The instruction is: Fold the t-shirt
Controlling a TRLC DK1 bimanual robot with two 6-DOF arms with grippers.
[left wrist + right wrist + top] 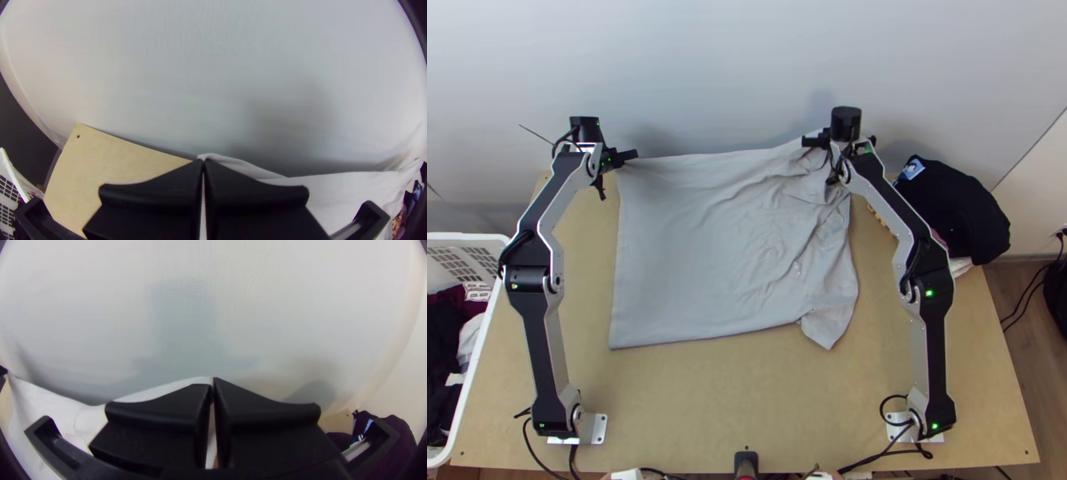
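T-shirt (683, 256) spread over the middle of the table (747, 400), reaching its far edge; right side rumpled. Left gripper (203, 162) pinches the shirt's far left corner; right gripper (212, 380) pinches the far edge towards its right end. Step, as judged: straightening before a fold. Advise equal tension outward, both grips level, then a slow, even draw towards the near edge. Risk: uneven pull skews the creases.

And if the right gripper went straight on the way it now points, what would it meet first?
Most likely the pale wall beyond the table, which rises ahead of the right gripper; how close it is, I can't tell.
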